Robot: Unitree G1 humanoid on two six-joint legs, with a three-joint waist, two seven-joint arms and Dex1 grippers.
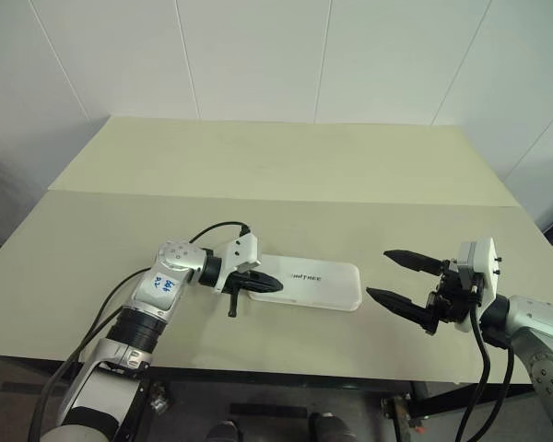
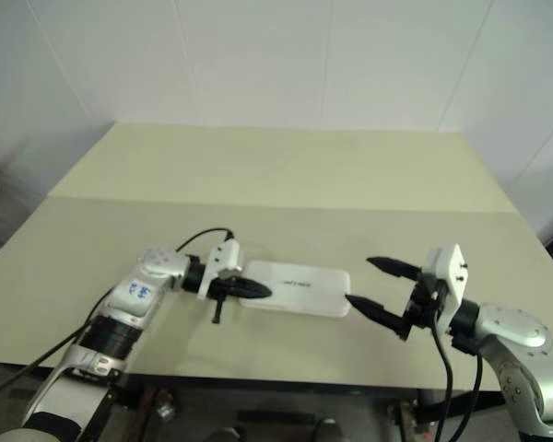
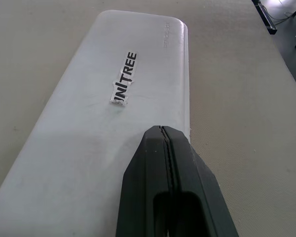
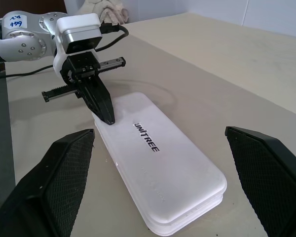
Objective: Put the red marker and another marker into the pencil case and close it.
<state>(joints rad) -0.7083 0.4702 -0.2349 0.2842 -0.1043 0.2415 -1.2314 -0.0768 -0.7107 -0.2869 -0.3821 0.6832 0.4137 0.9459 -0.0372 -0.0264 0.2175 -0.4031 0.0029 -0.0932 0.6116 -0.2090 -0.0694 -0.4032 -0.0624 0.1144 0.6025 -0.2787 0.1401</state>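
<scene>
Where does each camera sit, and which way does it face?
Head views: look forward and down at the table, both arms, the closed pencil case.
Left wrist view: along the shut left gripper, over the case lid.
Right wrist view: between the open right gripper jaws, toward the case and left gripper.
All views share the case.

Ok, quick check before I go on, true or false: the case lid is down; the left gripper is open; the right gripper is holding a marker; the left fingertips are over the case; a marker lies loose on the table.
1. The pencil case lies closed. True.
2. The left gripper is open. False: its fingers are shut together.
3. The right gripper holds a marker. False: it is wide open and empty, apart from the case.
4. The left fingertips sit over one end of the lid. True.
5. A marker lies loose on the table. False: none is visible there.
</scene>
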